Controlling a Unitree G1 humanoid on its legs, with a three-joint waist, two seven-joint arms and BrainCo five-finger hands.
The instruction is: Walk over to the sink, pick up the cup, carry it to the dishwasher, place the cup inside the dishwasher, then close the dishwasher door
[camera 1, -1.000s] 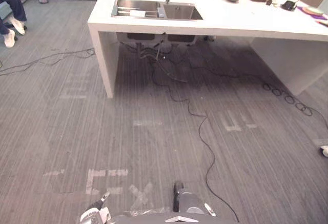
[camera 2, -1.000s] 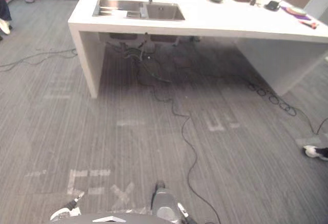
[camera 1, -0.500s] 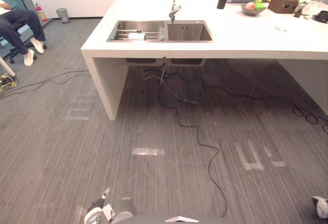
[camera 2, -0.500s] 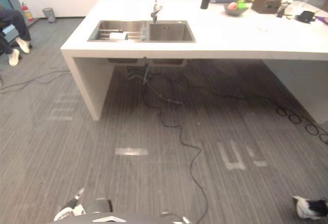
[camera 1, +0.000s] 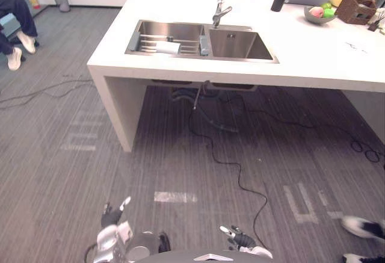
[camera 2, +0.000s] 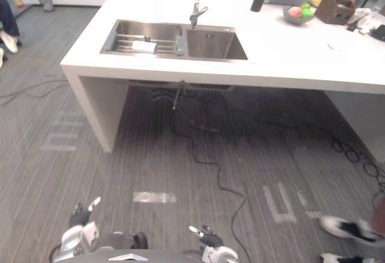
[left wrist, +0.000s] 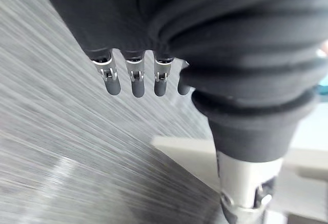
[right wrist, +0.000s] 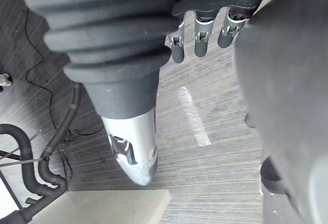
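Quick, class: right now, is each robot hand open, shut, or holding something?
Left hand: open, fingers straight, holding nothing.
Right hand: open, fingers relaxed, holding nothing.

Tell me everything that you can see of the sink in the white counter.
The sink looks like brushed stainless steel, a rectangle sunk into the white counter near its left end. It has two basins side by side. The left basin holds a rack of metal bars with a white cup lying on it. The right basin looks deeper and bare. A metal faucet rises behind the divider. Dark hoses hang beneath.
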